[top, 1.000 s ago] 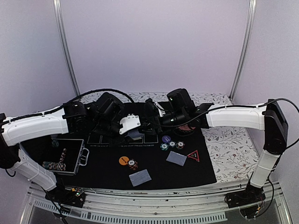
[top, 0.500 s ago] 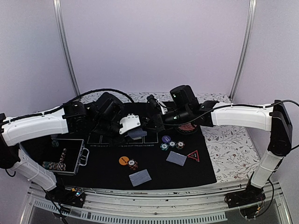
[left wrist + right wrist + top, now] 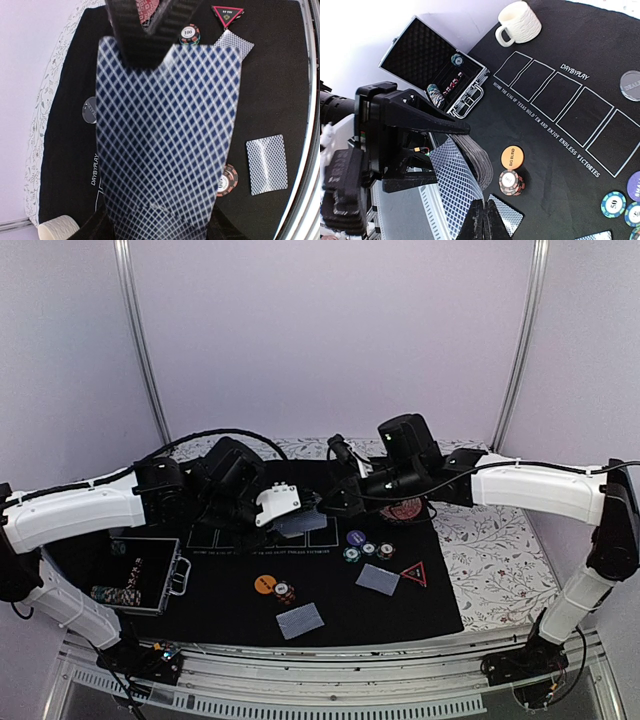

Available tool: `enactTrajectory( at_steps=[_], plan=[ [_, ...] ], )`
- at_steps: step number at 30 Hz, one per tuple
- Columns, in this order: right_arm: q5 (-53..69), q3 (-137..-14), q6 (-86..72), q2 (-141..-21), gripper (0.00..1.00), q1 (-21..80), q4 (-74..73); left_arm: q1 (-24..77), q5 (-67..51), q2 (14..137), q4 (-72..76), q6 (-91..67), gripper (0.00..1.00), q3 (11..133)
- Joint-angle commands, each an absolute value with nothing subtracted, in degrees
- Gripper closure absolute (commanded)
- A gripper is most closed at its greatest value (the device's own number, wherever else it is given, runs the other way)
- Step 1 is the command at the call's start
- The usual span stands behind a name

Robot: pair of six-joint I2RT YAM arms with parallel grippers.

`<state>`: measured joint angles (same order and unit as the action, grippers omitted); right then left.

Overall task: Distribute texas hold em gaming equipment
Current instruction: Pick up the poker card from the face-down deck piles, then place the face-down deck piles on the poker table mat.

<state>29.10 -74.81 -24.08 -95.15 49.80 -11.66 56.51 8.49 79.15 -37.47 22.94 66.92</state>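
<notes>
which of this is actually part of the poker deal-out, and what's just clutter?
Job: deck in left gripper; top card pinched by right gripper; dealt cards; orange disc; purple disc; triangle marker; striped chips.
Lying about: cream mug; red patterned bowl.

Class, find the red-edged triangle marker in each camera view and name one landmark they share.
Top external: triangle marker right of centre, just right of a face-down card.
Left wrist: at the top edge, right of centre.
Right wrist: not in it.
Shared landmark: the striped chip stack.
</notes>
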Motion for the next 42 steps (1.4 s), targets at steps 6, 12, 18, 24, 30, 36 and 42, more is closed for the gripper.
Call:
enactTrajectory(
  at_steps=[6, 12, 18, 24, 30, 36, 42],
  plan=[
    [21.6, -69.1, -24.7, -84.5, 0.98, 46.1, -13.6, 57.0, 8.2, 79.3, -36.9, 23.2, 0.5, 66.8],
    [15.6, -63.4, -26.8, -76.6, 0.98, 43.3, -16.0, 57.4, 4.8, 82.3, -36.8, 23.5, 0.5, 68.4],
    [11.8, -58.0, -28.3, -68.7, 0.98, 40.7, -17.4, 62.3, -1.2, 89.2, -31.5, 28.5, 0.51, 68.6],
    [9.5, -54.3, -29.4, -63.2, 0.98, 39.9, -19.0, 67.6, -9.3, 96.3, -26.6, 35.0, 0.51, 69.5],
    [10.1, -53.7, -29.9, -62.8, 0.98, 39.8, -19.4, 72.6, -9.9, 106.2, -26.4, 39.2, 0.53, 74.6],
    [10.6, -53.4, -30.0, -62.5, 0.98, 39.9, -19.5, 72.9, -7.3, 113.1, -26.7, 39.9, 0.55, 78.6],
    [11.5, -53.3, -30.2, -62.8, 0.98, 39.9, -19.5, 72.9, -5.5, 116.0, -26.9, 39.9, 0.4, 79.6]
  ],
)
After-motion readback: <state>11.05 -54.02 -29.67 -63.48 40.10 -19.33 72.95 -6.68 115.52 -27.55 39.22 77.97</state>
